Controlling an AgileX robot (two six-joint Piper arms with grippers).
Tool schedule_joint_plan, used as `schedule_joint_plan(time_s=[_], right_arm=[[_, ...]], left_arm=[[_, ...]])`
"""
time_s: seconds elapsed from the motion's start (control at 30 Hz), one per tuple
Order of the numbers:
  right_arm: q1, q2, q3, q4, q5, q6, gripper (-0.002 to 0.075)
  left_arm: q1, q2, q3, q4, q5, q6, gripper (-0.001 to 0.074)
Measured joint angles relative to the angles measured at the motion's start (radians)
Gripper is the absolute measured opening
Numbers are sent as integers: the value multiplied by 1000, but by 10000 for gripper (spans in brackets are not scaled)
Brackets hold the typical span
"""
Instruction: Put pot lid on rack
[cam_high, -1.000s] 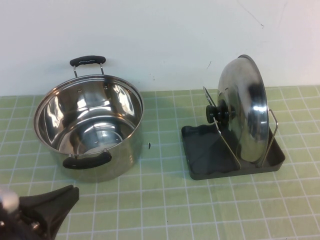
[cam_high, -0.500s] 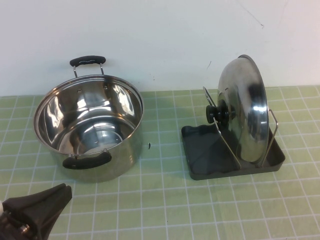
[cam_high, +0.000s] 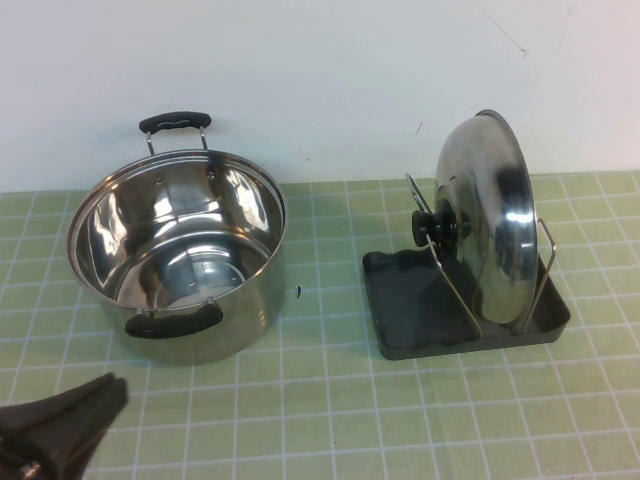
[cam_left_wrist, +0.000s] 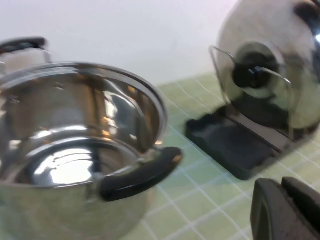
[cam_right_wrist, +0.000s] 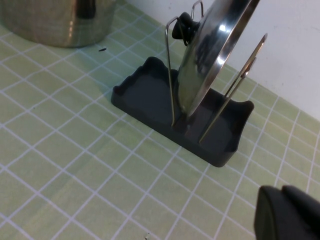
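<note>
The shiny steel pot lid (cam_high: 488, 215) with its black knob (cam_high: 437, 228) stands upright between the wire loops of the dark grey rack (cam_high: 400, 300) at the right of the table. The lid (cam_left_wrist: 280, 65) and rack (cam_left_wrist: 225, 145) also show in the left wrist view, and the lid (cam_right_wrist: 210, 50) on the rack (cam_right_wrist: 145, 97) in the right wrist view. My left gripper (cam_high: 105, 395) is high at the front left corner, shut and empty, clear of the pot. My right gripper (cam_right_wrist: 282, 192) is shut and empty, off the high view, on the near side of the rack.
A deep steel pot (cam_high: 180, 250) with two black handles stands open at the left. A white wall runs behind the green gridded mat (cam_high: 320, 400).
My left gripper has drawn back toward the front left corner, further left in the high view. Lid, rack and pot have not moved.
</note>
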Motion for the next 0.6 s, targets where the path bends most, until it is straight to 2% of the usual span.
schedule_joint_plan(time_s=[0.17,0.43,0.6], right_arm=[[0,0,0,0,-2,0,-1],[0,0,0,0,-2,0,-1],[0,0,0,0,-2,1,-1]], left_arm=[[114,-156,88,12,2,-7,-1],[358,-325,274,14,2,-113,-1],[465,-336,300,9,116,-155,-1]])
